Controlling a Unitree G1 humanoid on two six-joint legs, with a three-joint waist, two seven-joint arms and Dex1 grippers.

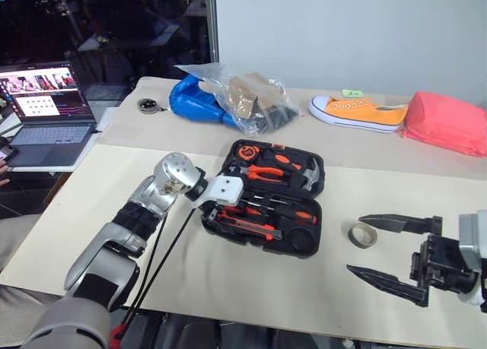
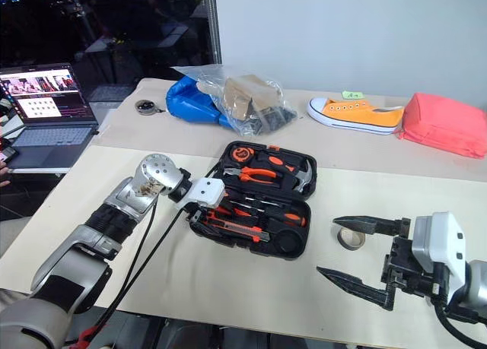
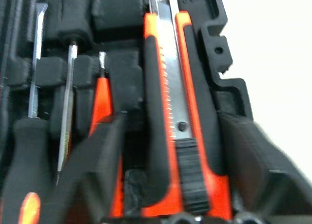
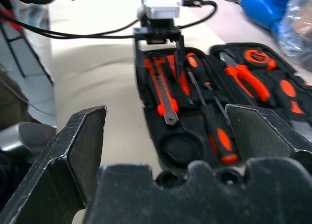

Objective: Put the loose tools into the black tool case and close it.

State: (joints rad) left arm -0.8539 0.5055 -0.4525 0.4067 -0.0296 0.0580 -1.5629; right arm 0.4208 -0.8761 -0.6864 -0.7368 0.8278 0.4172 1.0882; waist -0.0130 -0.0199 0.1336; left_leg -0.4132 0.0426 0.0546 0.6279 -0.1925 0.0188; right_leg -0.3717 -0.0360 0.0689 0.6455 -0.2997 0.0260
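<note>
Left end effector (image 3: 165, 185) sat released, fingers straddling the utility knife (image 1: 247, 225) seated in the open tool case (image 1: 268, 198) mid-counter. Right end effector (image 1: 392, 259) released near the tape ring (image 1: 363, 234), probably next.

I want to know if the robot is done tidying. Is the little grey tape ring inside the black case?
No, the tape ring lies on the table, outside the open black case.

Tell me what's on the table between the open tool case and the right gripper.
The grey tape ring lies there, between the black tool case and the right gripper, near its upper finger; the head views show it.
</note>
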